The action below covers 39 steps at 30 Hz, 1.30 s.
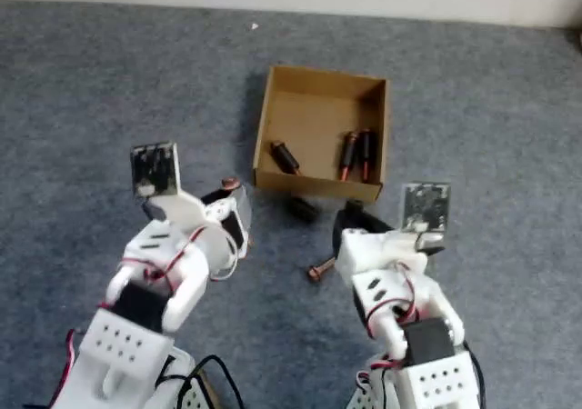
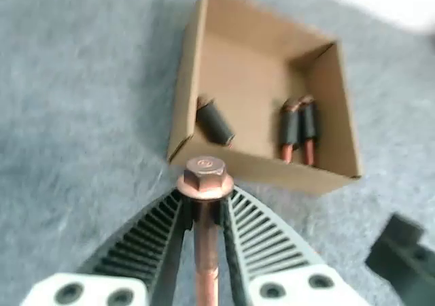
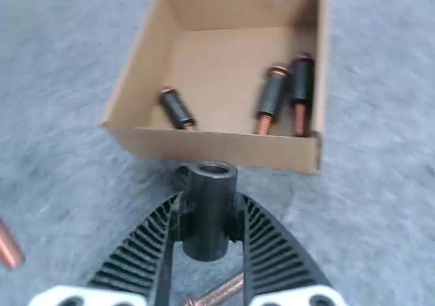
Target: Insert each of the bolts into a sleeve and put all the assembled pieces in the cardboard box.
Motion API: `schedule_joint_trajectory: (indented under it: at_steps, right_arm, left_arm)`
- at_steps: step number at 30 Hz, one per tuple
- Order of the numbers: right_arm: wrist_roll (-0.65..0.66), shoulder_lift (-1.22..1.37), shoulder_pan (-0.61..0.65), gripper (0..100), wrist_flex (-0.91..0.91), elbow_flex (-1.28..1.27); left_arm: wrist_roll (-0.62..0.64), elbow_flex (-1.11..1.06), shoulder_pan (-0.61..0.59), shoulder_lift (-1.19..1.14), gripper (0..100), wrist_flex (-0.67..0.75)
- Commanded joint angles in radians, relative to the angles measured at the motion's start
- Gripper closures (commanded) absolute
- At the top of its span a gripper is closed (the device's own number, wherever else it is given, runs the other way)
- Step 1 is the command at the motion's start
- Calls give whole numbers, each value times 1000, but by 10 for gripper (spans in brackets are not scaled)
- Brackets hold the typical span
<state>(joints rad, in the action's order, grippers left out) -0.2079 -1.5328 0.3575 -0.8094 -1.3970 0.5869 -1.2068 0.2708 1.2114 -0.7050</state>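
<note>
**HIGH VIEW**
- Cardboard box [image 1: 314,188]: far centre, open top, on grey carpet [image 1: 109,82].
- Assembled pieces [image 1: 285,157]: 3 inside box. One at left, lying askew. Two at right, side by side, touching.
- Loose sleeve [image 1: 303,209]: on carpet, just near of box's near wall.
- Loose bolt [image 1: 320,269]: on carpet, nearer again, just left of right arm.
- Left gripper [image 1: 232,195]: near-left of box, raised, clamped on bolt [image 1: 232,184], head up.
- Right gripper [image 1: 350,223]: just right of loose sleeve, close to box's near wall, dark sleeve [image 1: 352,210] at tip.

**LEFT WRIST VIEW**
- Left gripper [image 2: 204,204]: narrow, pinching bolt [image 2: 206,251] just under hex head.
- Shank apparently hanging down between fingers, free end out of frame.
- Box [image 2: 187,95] beyond, well apart.

**RIGHT WRIST VIEW**
- Right gripper [image 3: 208,219]: narrow, squeezing sleeve [image 3: 209,190] round its body. Sleeve upright, bore open on top.
- Loose bolt [image 3: 216,292] on carpet beneath fingers.
- Box [image 3: 217,148] just beyond.

**STEP IN HAND (judged)**
- Mating held bolt w/ held sleeve. 3 done, this pair plus loose pair left.
- Carry bolt over sleeve, centre shank tip on bore, check from both wrist views.
- Set shank plumb w/ bore axis before lowering.
- Lower slowly, right grip firm, no sideways push.
- Risk: tip catching rim, tilting sleeve in fingers. If so, lift, re-centre, retry.
- Release bolt only once well seated, then carry to box.
</note>
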Motion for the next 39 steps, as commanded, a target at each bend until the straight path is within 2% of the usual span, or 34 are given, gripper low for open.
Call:
schedule_joint_trajectory:
  at_steps: [1,5,9,16,19,25,39]
  right_arm:
    - [98,-104,73,993,88,-58]
    - [229,-208,145,993,127,-150]
    - [276,-311,203,993,125,-203]
    - [362,-303,298,993,125,-223]
    - [400,-305,325,993,128,-223]
    - [457,-305,329,993,206,-225]
    - [462,-305,332,993,226,-216]
  left_arm:
    - [-51,-28,-12,200,995,40]
    - [-57,-25,-10,340,995,40]
    - [-57,-27,-4,449,995,51]
    - [-61,-117,-1,532,995,249]
    - [-121,-162,65,539,995,264]
    - [-138,-183,176,541,995,265]
    - [-132,-206,185,535,995,265]
